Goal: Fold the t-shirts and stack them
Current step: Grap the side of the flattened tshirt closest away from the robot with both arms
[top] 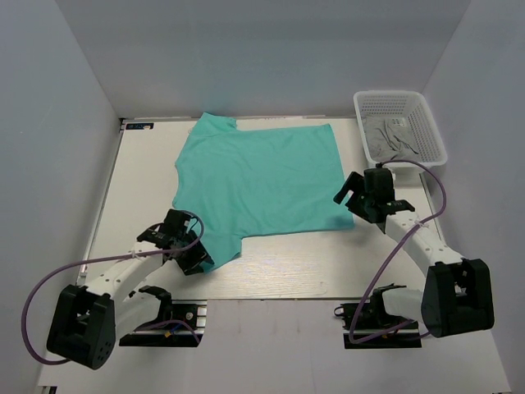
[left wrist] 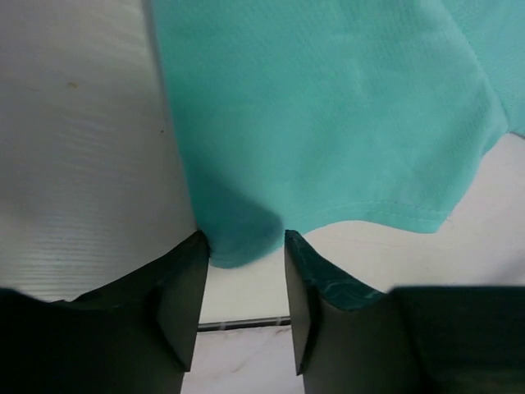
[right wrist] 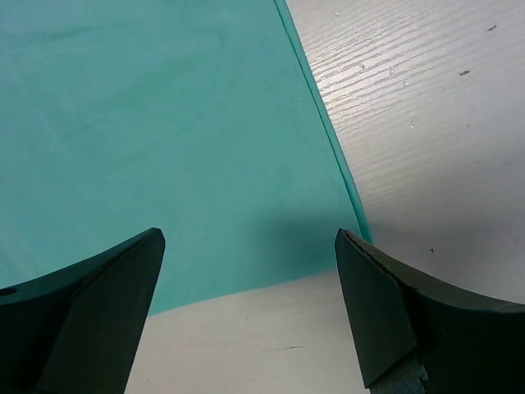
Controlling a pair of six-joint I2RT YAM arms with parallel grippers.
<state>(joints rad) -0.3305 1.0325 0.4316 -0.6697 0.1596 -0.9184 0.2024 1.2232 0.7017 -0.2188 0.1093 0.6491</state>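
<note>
Turquoise t-shirt (top: pixel 262 176) lies flat, sleeve (left wrist: pixel 239 234) inside parted left pincer (left wrist: pixel 244 267).

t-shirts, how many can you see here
1 for sure: the green t-shirt, spread flat on the table. The white basket at the far right holds bunched grey cloth, maybe more shirts, too crumpled to tell.

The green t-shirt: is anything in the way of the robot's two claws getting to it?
No, nothing visible. A sleeve edge of the t-shirt sits between the open fingers of the left gripper, and the right gripper hangs open right over the shirt's near corner. The white basket stands off to the side, far right.
</note>
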